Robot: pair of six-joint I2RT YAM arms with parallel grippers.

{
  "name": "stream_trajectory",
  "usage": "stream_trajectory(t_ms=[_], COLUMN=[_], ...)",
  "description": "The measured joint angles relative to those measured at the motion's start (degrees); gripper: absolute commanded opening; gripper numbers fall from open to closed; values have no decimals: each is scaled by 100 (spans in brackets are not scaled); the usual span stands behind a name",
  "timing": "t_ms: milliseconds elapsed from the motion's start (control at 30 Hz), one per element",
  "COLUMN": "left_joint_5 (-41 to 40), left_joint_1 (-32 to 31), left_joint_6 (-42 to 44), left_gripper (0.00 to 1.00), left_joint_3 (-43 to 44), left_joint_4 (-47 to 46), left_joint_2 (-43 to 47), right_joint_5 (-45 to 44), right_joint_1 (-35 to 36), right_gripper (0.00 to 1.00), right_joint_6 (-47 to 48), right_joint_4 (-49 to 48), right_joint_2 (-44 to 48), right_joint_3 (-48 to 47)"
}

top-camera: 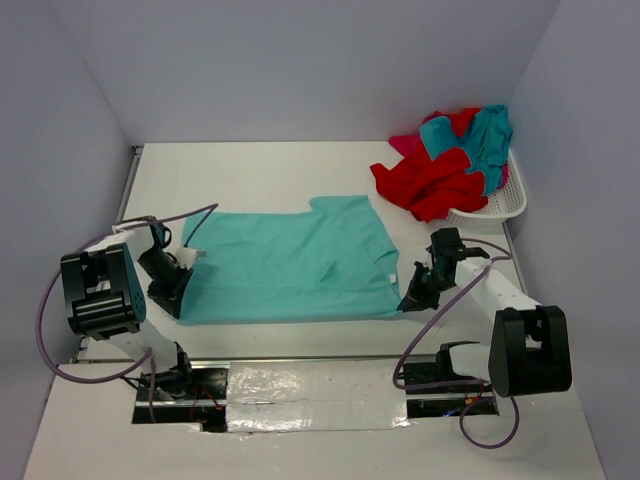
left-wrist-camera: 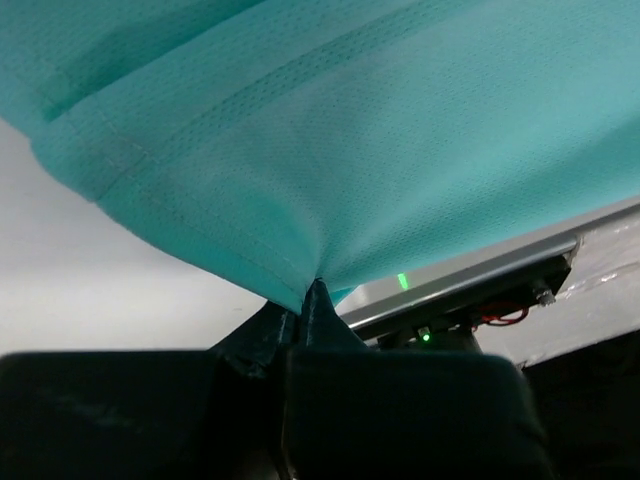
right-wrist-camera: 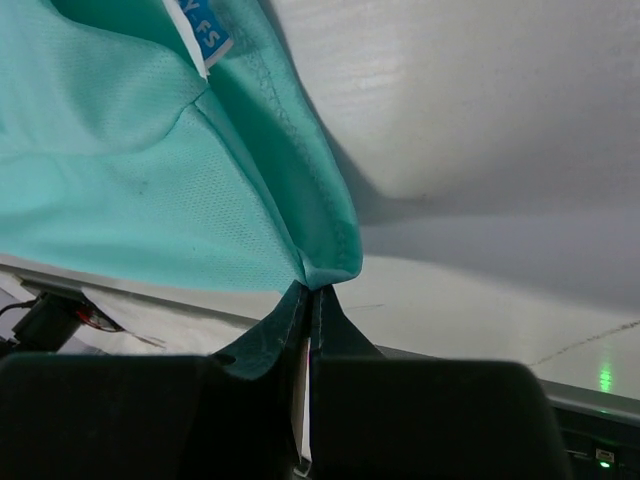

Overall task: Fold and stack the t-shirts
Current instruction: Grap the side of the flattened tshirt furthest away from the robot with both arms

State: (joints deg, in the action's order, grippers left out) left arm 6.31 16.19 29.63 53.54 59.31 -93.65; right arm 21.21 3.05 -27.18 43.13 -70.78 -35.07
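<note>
A white table (top-camera: 260, 175) spans a small enclosure. Plain, pale lavender-grey walls close it in: a back wall (top-camera: 320, 60), a left wall (top-camera: 50, 150) and a right wall (top-camera: 590, 150). A shiny silver strip (top-camera: 310, 385) lies along the table's near edge. The light is soft and even.

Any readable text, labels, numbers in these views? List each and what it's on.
"FS": white letters on the small blue sewn-in label of the teal cloth t-shirt, right wrist view. The characters before it are cut off and unreadable.
No other text is legible in any view.
</note>
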Motion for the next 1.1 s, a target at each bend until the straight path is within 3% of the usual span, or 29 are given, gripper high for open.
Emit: stream_trajectory(t_ms=[33,67,100,133,167,200,233,267,400,500,567,600,633,667,700,733,767,800,833,900,933,1000,1100], left_joint_5=[-17,-39,-68,-111,-138,-157,-184,-227,-433,-420,-258,-103,79,234,411,546,671,756,835,933,981,1049,1143], left_joint_1=[0,0,0,0,0,0,2,9,136,315,393,420,437,439,428,413,385,350,319,280,256,210,129], left_joint_6=[37,68,76,87,142,125,149,192,184,118,-90,-223,-407,-540,-662,-785,-909,-1058,-1161,-1357,-1517,-1681,-1843], left_gripper=[26,34,43,76,79,82,99,99,99,93,73,40,20,3,0,0,3,23,36,56,59,63,66], left_joint_3=[-37,-61,-81,-81,-79,-63,-26,50,957,2409,3340,3762,4083,4321,4568,4778,5007,5182,5305,5414,5427,5427,5403], left_joint_4=[31,61,94,138,162,205,264,352,791,994,800,634,461,302,229,101,35,-127,-293,-518,-647,-802,-1005], left_joint_2=[2,2,2,2,2,2,2,2,-105,-468,-719,-857,-968,-1086,-1248,-1432,-1670,-1947,-2214,-2660,-2892,-3261,-3565], right_joint_5=[7,13,17,20,24,9,-20,-90,-420,-704,-855,-874,-883,-879,-848,-835,-817,-793,-785,-811,-835,-874,-885], right_joint_1=[9,9,9,9,9,9,9,9,22,181,426,553,688,769,835,905,955,994,1014,1016,1012,992,955], right_gripper=[2,25,41,54,76,87,92,100,100,100,100,99,65,22,0,0,9,23,40,55,61,63,66], right_joint_6=[0,-2,-31,-24,-24,-28,22,87,229,334,466,542,627,730,793,807,817,828,833,844,850,841,761], right_joint_4=[24,31,66,127,160,188,258,391,876,984,960,922,876,868,898,870,844,798,809,901,960,951,951], right_joint_2=[7,11,11,11,11,4,-22,-76,-317,-713,-1235,-1558,-1954,-2282,-2608,-3115,-3541,-3947,-4347,-5178,-5600,-6363,-6935], right_joint_3=[31,66,94,103,101,92,48,-68,-1239,-2647,-3748,-4280,-4830,-5226,-5630,-6194,-6640,-7047,-7451,-8310,-8793,-9580,-9825])
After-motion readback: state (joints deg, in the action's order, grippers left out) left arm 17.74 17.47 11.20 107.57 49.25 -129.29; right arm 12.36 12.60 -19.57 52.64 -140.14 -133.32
